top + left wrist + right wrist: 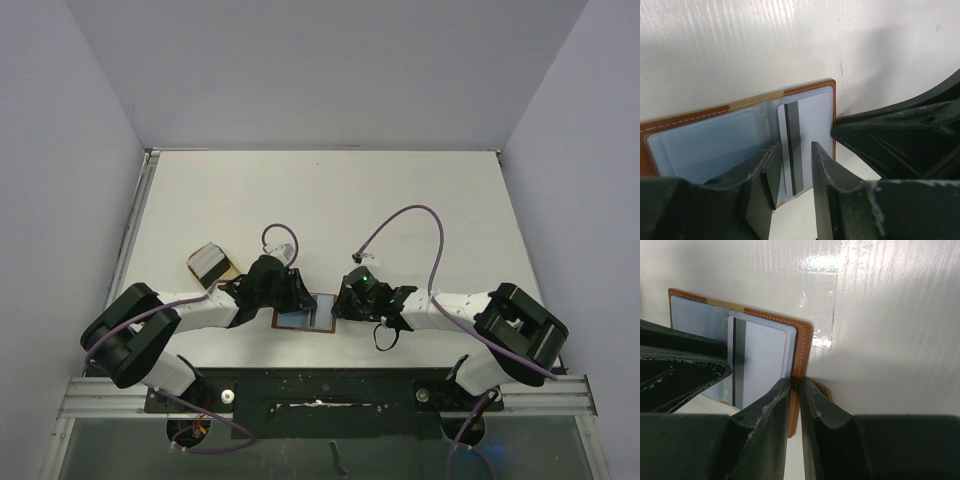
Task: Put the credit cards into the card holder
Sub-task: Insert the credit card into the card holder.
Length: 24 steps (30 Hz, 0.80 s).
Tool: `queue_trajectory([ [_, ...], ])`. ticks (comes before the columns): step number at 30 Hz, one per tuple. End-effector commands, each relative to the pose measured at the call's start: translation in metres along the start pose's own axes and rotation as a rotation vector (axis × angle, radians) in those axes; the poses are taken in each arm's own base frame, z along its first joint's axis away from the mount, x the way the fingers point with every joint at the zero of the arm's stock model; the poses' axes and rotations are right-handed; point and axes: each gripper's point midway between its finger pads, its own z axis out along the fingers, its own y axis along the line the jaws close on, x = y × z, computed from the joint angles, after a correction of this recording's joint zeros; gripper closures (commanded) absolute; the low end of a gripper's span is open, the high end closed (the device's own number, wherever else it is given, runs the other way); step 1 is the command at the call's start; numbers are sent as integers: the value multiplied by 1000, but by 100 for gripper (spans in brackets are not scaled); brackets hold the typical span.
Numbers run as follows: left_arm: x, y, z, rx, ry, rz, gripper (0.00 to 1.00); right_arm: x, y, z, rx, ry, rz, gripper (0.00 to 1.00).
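The brown card holder [303, 320] lies open on the table between the two arms, pale blue inside [690, 145]. A pale credit card [812, 120] with a dark stripe sits partly in its right-hand pocket, its near end lying within the holder's edge. My left gripper [795, 150] stands open over that card, one finger on each side of the stripe, a gap showing between them. My right gripper [796, 382] is shut on the holder's brown stitched edge [802, 340], beside the card [765, 350]. In the top view the left gripper [300, 300] and right gripper [340, 305] nearly meet.
A tan rounded dish [212, 265] with pale cards in it sits on the table left of the left arm's wrist. The right gripper's black body [900, 135] is close to the right of the holder in the left wrist view. White walls enclose the table.
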Motion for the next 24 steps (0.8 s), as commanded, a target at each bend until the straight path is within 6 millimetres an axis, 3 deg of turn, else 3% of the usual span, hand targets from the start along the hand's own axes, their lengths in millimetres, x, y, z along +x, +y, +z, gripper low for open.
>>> queue_trajectory([
  [1,-6,-24,3,99,-18,1,72,12,-27,8,102,29,-29,82],
  [11,-7,-38,5,148,-17,-11,73,8,-27,10,102,20,-36,83],
  [24,-32,-50,8,103,-55,16,70,-36,-29,0,119,-72,-62,81],
])
